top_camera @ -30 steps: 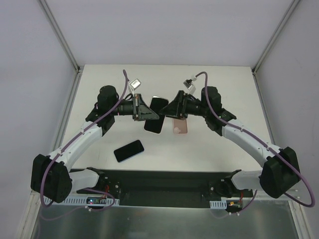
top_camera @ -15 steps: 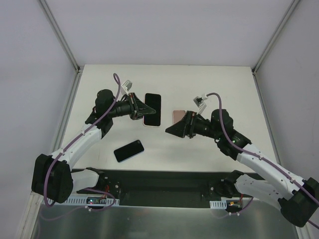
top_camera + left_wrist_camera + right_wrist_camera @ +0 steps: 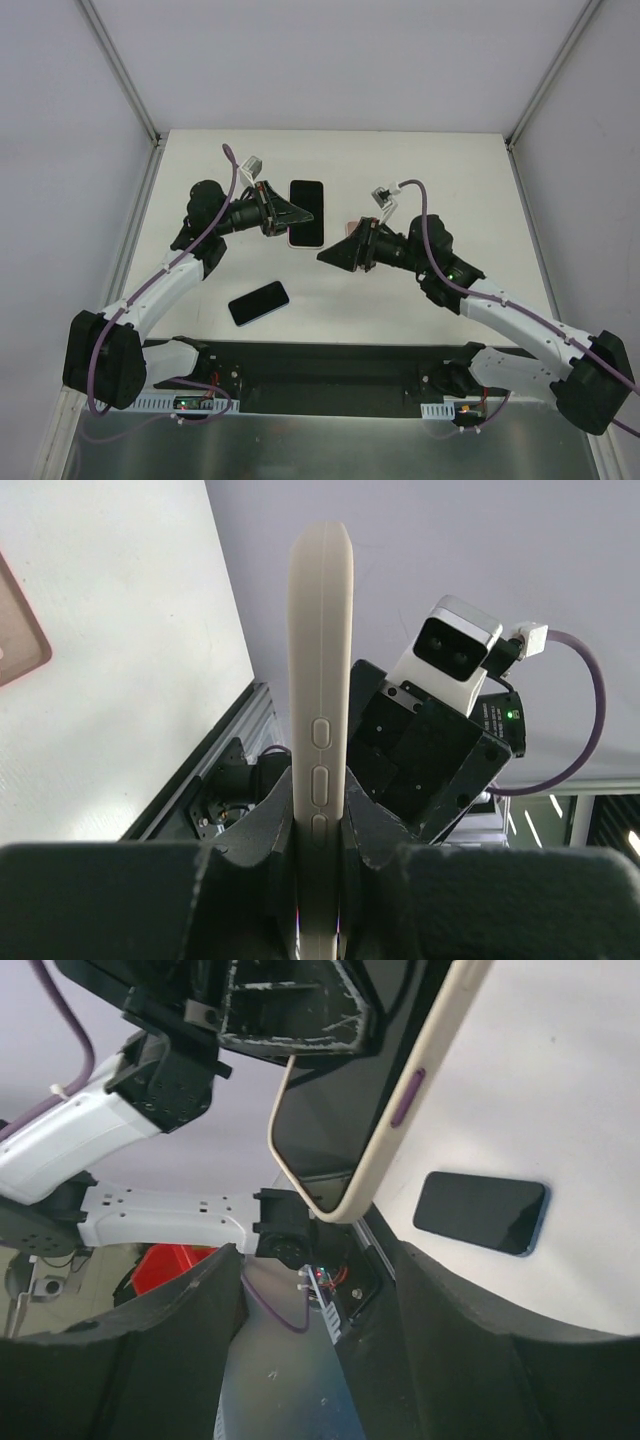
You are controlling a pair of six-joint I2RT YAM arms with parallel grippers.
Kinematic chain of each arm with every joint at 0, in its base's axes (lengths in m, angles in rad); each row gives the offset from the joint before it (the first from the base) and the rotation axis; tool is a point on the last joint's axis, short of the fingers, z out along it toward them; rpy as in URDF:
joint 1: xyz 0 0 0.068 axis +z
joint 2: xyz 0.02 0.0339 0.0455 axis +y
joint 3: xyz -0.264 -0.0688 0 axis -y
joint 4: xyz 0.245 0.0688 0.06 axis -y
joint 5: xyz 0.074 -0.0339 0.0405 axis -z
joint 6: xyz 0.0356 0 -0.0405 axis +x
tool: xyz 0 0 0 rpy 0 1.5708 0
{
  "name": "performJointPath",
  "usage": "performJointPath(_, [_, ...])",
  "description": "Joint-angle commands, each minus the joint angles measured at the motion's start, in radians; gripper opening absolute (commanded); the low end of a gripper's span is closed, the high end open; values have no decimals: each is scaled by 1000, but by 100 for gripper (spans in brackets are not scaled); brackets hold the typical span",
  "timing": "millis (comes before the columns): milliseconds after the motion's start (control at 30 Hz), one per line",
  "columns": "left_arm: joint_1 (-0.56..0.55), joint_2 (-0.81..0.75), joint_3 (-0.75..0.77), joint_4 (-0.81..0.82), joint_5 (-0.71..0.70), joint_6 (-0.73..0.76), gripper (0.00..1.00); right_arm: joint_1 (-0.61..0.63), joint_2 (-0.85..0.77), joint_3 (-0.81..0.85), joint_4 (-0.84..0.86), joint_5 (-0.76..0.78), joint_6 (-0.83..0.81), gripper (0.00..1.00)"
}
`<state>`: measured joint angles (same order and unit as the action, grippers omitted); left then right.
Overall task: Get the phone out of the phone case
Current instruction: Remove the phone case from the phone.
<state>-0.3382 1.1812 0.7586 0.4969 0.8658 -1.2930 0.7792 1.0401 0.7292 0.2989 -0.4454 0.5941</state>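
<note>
2 risks stand out: the left gripper point(image 3: 288, 217) pinches the phone case point(image 3: 320, 630) from its long edge to past the middle of the phone's face, but a pry from the right gripper point(image 3: 325, 257) could twist it loose and drop it onto the table point(image 3: 430, 180), perhaps onto the other dark phone point(image 3: 258, 302) lying below; and since that pinch also presses on the phone point(image 3: 306, 205) itself, the cream rim may refuse to peel away. Left fingers point(image 3: 262, 832) are closed tight on the case, with the phone inside it, held in the air clear of the table. Right fingers point(image 3: 150, 1360) are spread wide and empty, the case's corner just ahead of them, touching nothing I can see
</note>
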Motion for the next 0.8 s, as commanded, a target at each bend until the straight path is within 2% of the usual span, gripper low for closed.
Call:
performJointPath(0, [13, -35, -2, 150, 45, -55, 0, -12, 32, 32, 213, -81, 59, 64])
performJointPath(133, [19, -37, -22, 212, 58, -101, 0, -24, 61, 30, 281, -104, 111, 61])
performJointPath(233, [24, -40, -22, 233, 65, -114, 0, -34, 72, 16, 339, -108, 151, 53])
performJointPath(333, [27, -43, -15, 233, 65, -117, 0, -43, 90, 6, 414, -127, 187, 36])
performJointPath(367, [28, -45, -10, 233, 67, -117, 0, -44, 95, 6, 427, -131, 206, 27])
performJointPath(400, [30, -46, -8, 235, 68, -120, 0, -46, 106, 6, 445, -134, 216, 25])
performJointPath(767, [33, -72, -21, 279, 64, -155, 0, -32, 187, 12, 632, -138, 315, 23])
